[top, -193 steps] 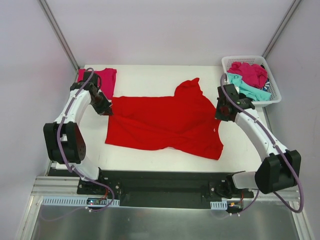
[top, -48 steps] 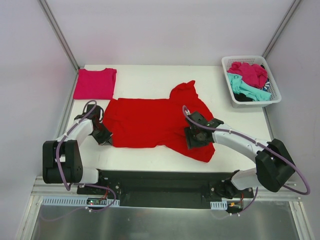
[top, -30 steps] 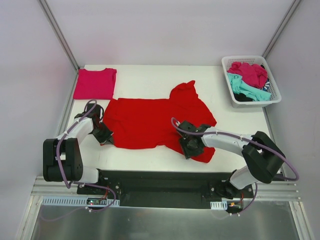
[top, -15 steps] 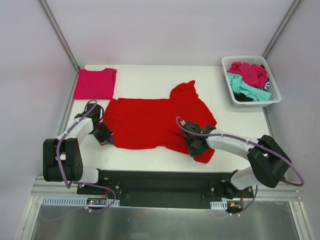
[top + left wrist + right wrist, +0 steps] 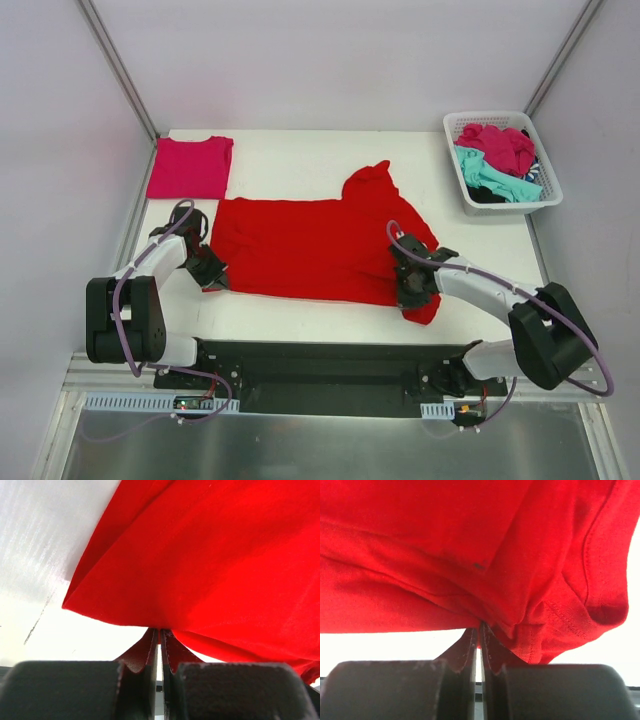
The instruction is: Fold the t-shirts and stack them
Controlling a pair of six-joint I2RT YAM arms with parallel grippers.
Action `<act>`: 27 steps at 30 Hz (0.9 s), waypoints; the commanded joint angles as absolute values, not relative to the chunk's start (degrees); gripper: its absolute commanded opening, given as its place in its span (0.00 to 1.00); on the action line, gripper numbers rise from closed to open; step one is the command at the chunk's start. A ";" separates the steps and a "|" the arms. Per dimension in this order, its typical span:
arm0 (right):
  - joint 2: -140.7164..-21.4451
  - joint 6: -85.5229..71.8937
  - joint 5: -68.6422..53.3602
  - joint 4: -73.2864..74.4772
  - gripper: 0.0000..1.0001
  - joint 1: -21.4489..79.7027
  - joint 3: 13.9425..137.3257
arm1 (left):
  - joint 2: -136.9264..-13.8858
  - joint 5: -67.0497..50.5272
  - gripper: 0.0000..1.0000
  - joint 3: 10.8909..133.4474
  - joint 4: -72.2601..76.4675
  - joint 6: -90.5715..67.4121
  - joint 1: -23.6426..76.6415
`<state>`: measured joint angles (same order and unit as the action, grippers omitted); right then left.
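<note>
A big red t-shirt (image 5: 310,250) lies spread out on the white table (image 5: 300,160). It is mostly flat, with soft wrinkles, and 1 sleeve sticks out on the far side, away from both sets of fingers. The shirt runs from the left gripper (image 5: 212,272) across to the right gripper (image 5: 412,290). The left gripper is squeezed tight on the near left corner. In its wrist view the 2 dark fingers meet with a thin bit of red cloth pinched between them, and the rest of the shirt fans out past the tips. The right gripper is squeezed tight on the near right edge. There the cloth bunches into a lump, with a stitched hem just right of the fingertips. Both arms sit low over the table. The left arm bends with its elbow out to the left, and the right arm reaches in from the right. A folded pink t-shirt (image 5: 190,166) lies flat, well past the left fingers. A magenta t-shirt (image 5: 500,145) and a teal t-shirt (image 5: 490,178) sit piled in a white basket (image 5: 545,160), well past the right fingers.
</note>
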<state>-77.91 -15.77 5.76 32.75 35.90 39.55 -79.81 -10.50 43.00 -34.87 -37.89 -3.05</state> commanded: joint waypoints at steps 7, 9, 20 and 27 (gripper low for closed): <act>-79.45 -16.70 6.59 38.32 0.02 31.02 38.14 | -78.31 -10.81 0.00 44.39 -36.39 -35.68 -4.48; -79.89 -16.44 6.33 38.06 0.02 30.94 38.14 | -78.40 -11.07 0.00 44.38 -36.39 -35.42 -4.75; -77.87 -16.08 7.20 40.59 0.43 33.04 39.55 | -79.01 -12.04 0.02 44.21 -36.30 -34.98 -4.92; -75.32 -16.43 9.23 44.29 0.47 33.84 42.45 | -77.70 -12.48 0.16 43.68 -36.56 -34.81 -4.92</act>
